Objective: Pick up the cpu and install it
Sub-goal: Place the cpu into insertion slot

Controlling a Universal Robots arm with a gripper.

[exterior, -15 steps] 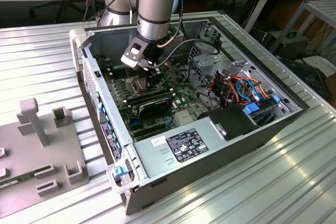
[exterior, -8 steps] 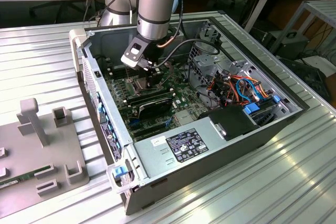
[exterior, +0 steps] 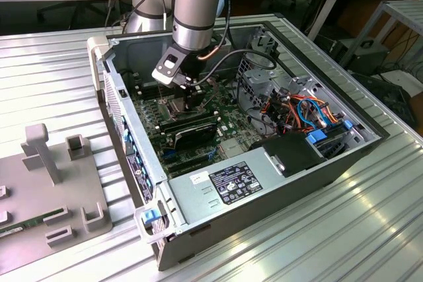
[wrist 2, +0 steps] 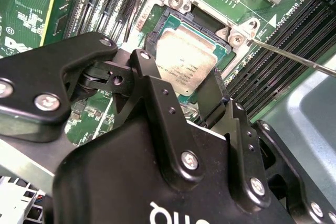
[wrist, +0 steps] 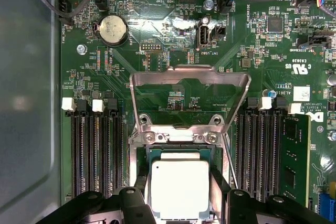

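Observation:
The cpu (wrist: 180,182), a small square chip with a dull silver top, lies in or just over the dark socket (wrist: 148,153) on the green motherboard (wrist: 157,40). My gripper (wrist: 180,198) straddles it. Its black fingers (wrist: 140,190) press against two opposite edges of the chip, so it is shut on the cpu. The second wrist view gives the cpu (wrist 2: 184,56) level with the socket frame and the gripper (wrist 2: 184,77) around it. Whether the chip is fully seated I cannot tell. From the exterior view, the gripper (exterior: 192,100) reaches down into the open computer case (exterior: 264,183).
The socket's metal load plate (wrist: 189,80) stands swung open beyond the socket, and its thin lever rod (wrist 2: 294,56) sticks out beside it. Black memory slots (wrist: 94,150) flank the socket, one holding a green memory stick (wrist: 294,156). Cables (exterior: 297,110) crowd the case; a grey fixture (exterior: 59,183) sits outside.

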